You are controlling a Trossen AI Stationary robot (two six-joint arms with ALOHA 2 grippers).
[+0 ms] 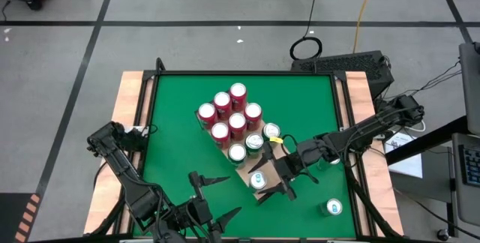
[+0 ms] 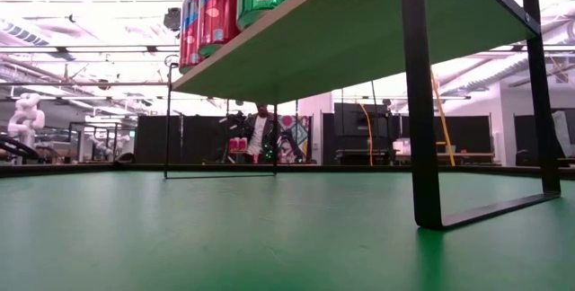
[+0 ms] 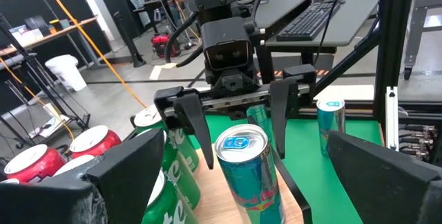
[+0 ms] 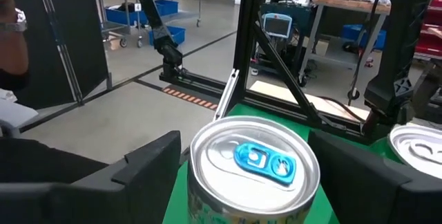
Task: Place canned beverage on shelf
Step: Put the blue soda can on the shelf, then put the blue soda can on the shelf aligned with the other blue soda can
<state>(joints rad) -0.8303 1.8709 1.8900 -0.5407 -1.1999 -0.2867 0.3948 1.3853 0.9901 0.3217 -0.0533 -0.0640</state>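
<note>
The shelf (image 1: 241,172) is a wood-grain board on dark legs standing on the green table; its underside (image 2: 359,30) shows in the low view. Red cans (image 1: 229,112) and green cans (image 1: 247,145) stand on it. A teal can (image 1: 258,180) (image 3: 243,158) (image 4: 253,162) stands upright on its base at the shelf's near end. My right gripper (image 1: 264,181) (image 3: 240,137) is open, level, with one finger on either side of this can and a narrow gap at each. My left gripper (image 1: 219,196) is open near the table's front edge, pointing at the can.
Another teal can (image 1: 333,208) (image 3: 331,124) stands on the green table near its front right corner. The shelf's dark legs (image 2: 422,102) reach down to the table. A person stands far off in the room (image 2: 260,134).
</note>
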